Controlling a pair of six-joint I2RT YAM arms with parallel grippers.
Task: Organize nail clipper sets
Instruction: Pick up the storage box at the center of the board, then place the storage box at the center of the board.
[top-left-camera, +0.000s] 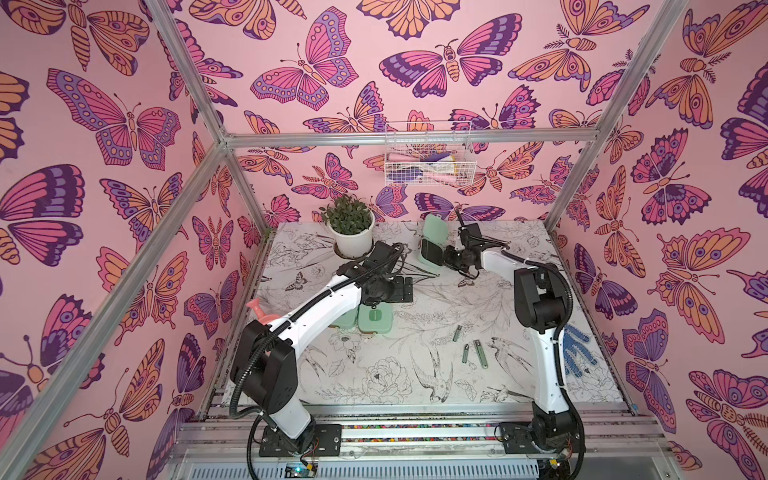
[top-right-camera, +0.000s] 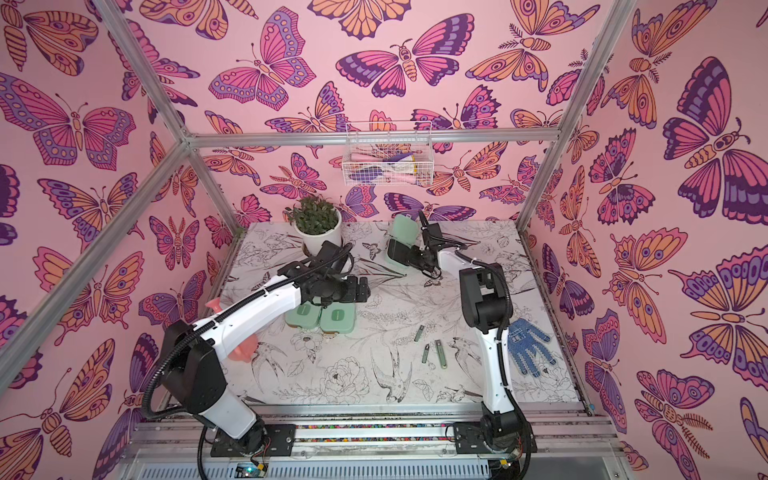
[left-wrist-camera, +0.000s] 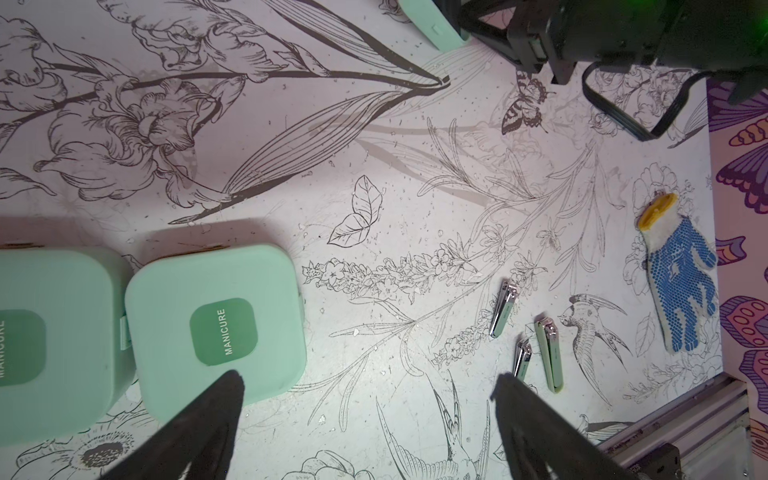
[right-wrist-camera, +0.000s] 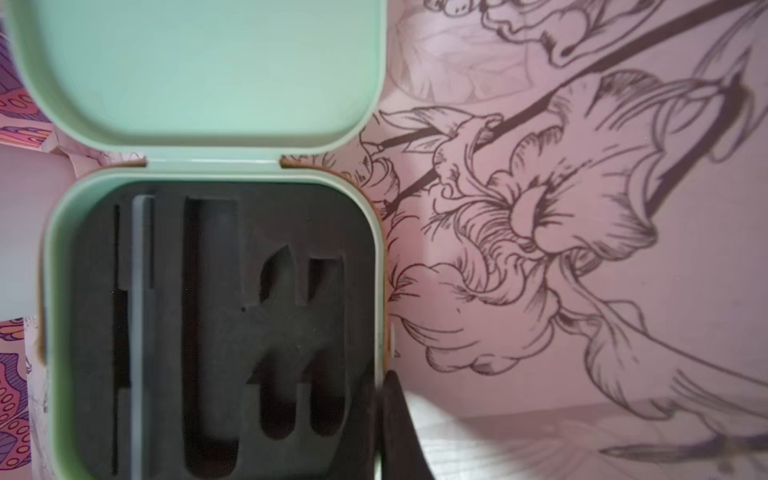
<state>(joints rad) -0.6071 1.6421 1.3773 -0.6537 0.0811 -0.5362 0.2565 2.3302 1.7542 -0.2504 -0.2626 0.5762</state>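
at the flower-printed table's (top-left-camera: 415, 374) far side, a mint-green rounded-square hinged plastic case (right-wrist-camera: 208, 83) stood open, black slotted insert showing; likely light, stiff, slick, best pinched at its rim, where the right gripper (right-wrist-camera: 384, 415) was pressed together. 2 shut cases (left-wrist-camera: 216, 320) lay near the spread left gripper (left-wrist-camera: 370, 378); 3 slim grey-green metal clippers (left-wrist-camera: 549, 353) lay loose.

Matt plastic case (right-wrist-camera: 199, 75), shiny metal clippers (left-wrist-camera: 549, 357)

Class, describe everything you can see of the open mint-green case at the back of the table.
The open case is a rounded-square, mint-green plastic box lying flat on the far side of the table. Its hinged lid stands raised, plain inside. The base holds black foam cut with long slots, which look empty but for one slim grey tool. The right gripper, shut, seems to pinch its side wall.
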